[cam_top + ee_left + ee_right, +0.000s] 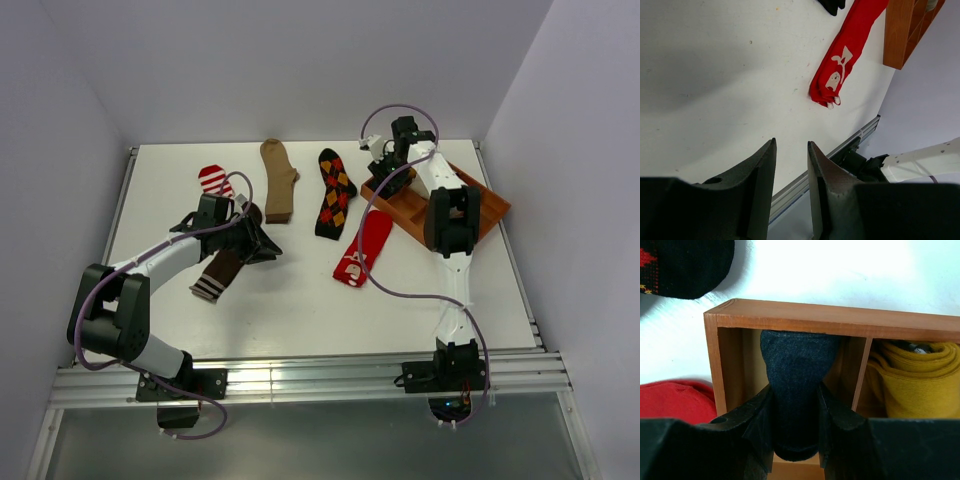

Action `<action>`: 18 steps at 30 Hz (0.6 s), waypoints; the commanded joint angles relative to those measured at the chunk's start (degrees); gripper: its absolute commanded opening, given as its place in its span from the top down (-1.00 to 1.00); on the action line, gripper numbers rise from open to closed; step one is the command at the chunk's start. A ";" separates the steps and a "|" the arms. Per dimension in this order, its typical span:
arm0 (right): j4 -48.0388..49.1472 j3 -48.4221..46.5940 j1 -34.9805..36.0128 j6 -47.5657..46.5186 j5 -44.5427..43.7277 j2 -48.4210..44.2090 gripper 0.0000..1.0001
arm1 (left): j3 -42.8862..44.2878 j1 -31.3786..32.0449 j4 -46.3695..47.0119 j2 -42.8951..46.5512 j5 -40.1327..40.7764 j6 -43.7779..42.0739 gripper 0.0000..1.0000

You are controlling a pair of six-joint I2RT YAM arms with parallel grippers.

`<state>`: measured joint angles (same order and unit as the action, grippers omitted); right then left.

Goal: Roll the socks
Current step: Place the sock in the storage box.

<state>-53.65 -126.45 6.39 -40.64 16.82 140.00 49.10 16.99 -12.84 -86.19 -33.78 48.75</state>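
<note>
Overhead, we see a white worktop with two arms bolted at its near edge. The right claw is pinching a dark navy rolled fabric sock by its sides. It holds the roll inside a corner compartment of a brown wooden compartment tray, which sits at the far right of the worktop. In the compartment just to the right sits a mustard yellow rolled sock. We cannot tell whether the navy roll reaches the compartment floor, because the claw hides its lower end.

The left claw hovers on the left over bare worktop, its fingers slightly spread with nothing between them. Close beside it lies a dark brown flat sock with a striped cuff. Four more socks lie flat and unrolled:
- a red-and-white striped sock, far left
- a tan sock, on the far side
- a black argyle sock with red and orange diamonds, in the middle
- a red sock with a white picture, just left of the tray

We judge the step in hand to be seating the navy roll in its slot. To do it well, the right claw should:
- keep the roll centred between the wooden walls
- lower it until it rests on the floor
- spread its fingers only as far as the compartment allows
- rise straight up, so the fabric neither catches on a finger nor springs loose

Five socks would then remain to roll.
</note>
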 commanded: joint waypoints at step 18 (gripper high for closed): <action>0.12 0.33 0.37 3.11 0.14 -1.75 -0.24 | 2.23 -0.21 -0.17 -0.11 -0.94 -1.38 0.27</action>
<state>-54.78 -127.24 6.39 -38.15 16.71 141.03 49.23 16.99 -13.30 -86.19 -33.78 48.73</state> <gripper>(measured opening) 0.607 0.367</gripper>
